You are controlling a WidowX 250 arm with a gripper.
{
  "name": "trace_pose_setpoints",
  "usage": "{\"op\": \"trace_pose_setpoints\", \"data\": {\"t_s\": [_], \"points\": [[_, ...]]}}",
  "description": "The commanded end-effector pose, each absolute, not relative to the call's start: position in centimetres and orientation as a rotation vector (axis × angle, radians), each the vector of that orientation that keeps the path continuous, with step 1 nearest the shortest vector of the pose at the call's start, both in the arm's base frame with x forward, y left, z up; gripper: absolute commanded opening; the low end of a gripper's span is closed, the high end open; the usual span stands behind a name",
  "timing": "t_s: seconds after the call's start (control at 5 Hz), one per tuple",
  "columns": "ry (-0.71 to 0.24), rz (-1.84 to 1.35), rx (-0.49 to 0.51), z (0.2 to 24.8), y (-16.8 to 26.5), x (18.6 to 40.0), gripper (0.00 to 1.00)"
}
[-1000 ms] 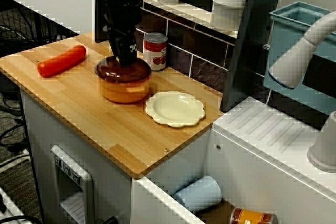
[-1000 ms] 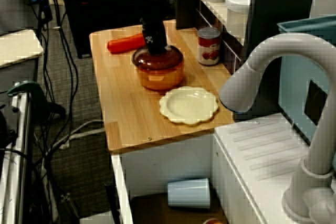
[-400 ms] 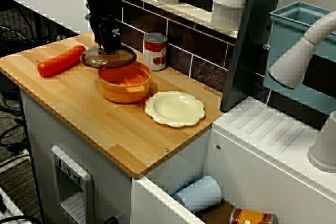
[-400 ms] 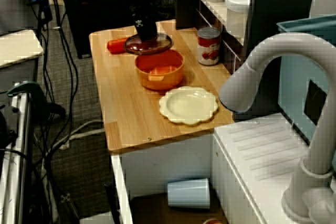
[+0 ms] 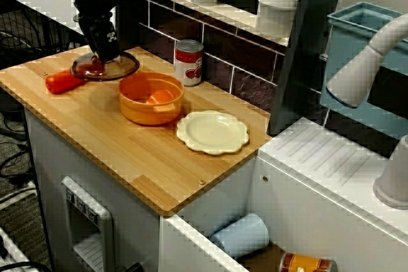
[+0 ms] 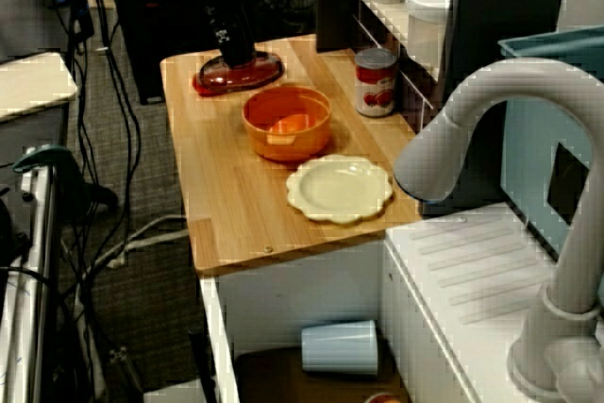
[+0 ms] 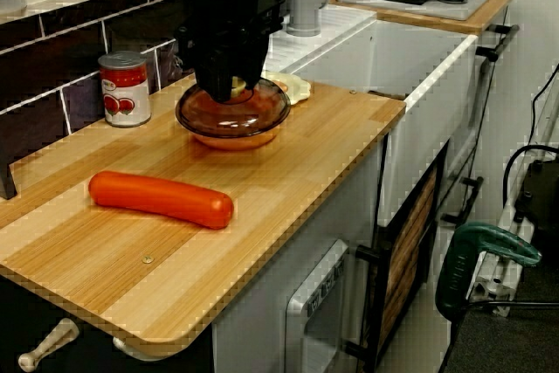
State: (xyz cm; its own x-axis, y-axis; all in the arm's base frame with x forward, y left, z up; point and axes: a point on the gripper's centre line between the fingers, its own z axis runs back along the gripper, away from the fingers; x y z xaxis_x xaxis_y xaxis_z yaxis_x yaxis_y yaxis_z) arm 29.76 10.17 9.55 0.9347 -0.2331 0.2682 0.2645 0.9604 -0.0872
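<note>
Your gripper [image 5: 102, 59] has lifted the lid [image 5: 125, 67] off the pot [image 5: 151, 107] and carried it left, toward the sausage [image 5: 58, 83] (jaws clamped on it); the pot stands open.

The knob of the glass lid [image 5: 105, 68] is hidden between the jaws. Below them the lid covers one end of the red sausage [image 5: 60, 82]; in the low side view it screens the orange pot [image 5: 151, 107] behind the jaws.
</note>
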Motion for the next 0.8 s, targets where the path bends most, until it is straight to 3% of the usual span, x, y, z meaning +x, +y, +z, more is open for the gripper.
{"op": "trace_pose_setpoints", "data": {"t_s": [0.0,0.6], "points": [[-0.302,-0.267,-0.116,10.3,11.2,27.4,0.0],[-0.263,-0.286,-0.117,8.2,10.8,26.6,0.0]]}}
